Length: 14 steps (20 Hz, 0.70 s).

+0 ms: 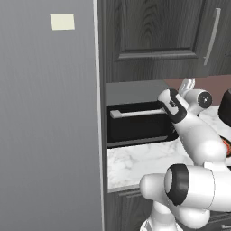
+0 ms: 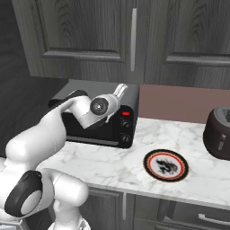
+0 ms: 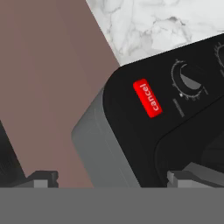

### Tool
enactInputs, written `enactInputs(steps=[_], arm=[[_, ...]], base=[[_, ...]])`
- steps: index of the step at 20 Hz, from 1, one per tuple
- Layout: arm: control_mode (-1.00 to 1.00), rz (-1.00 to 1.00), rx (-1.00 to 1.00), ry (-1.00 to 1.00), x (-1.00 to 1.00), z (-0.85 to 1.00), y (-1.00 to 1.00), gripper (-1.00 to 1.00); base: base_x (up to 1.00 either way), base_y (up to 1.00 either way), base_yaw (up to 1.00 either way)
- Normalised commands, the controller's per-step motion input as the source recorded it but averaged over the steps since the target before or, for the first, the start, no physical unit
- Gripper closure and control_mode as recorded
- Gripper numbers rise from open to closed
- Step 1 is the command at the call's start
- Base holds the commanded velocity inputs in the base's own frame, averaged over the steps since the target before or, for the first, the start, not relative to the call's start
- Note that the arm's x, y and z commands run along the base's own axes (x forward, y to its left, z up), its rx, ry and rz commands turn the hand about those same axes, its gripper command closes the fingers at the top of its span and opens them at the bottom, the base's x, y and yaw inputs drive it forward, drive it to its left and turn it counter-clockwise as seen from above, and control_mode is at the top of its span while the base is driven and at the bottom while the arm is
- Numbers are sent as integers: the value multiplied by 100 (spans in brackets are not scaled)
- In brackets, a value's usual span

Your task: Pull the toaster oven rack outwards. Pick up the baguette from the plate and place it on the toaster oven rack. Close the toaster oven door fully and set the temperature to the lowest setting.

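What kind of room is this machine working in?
Most likely a kitchen, computer-rendered: a toaster oven sits on a marble counter, dark wood cabinets hang above, and a patterned plate lies nearby.

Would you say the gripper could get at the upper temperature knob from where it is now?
Probably yes: the open gripper hovers before the toaster oven's control panel, and nothing lies between it and the upper knob.

Black toaster oven point(image 2: 101, 121) with red cancel button point(image 3: 148, 98); orange-rimmed, dark-patterned plate point(image 2: 165, 165); white-grey marble counter point(image 2: 112, 164).
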Motion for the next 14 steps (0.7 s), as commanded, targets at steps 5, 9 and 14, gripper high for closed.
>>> enactInputs(steps=[5, 9, 14], arm=[[-100, 0, 0, 0, -12, 26, 0, -100], [-100, 0, 0, 0, -34, 23, 0, -100], [-100, 0, 0, 0, -7, 1, 0, -100]], base=[[0, 0, 0], [0, 0, 0], [0, 0, 0]])
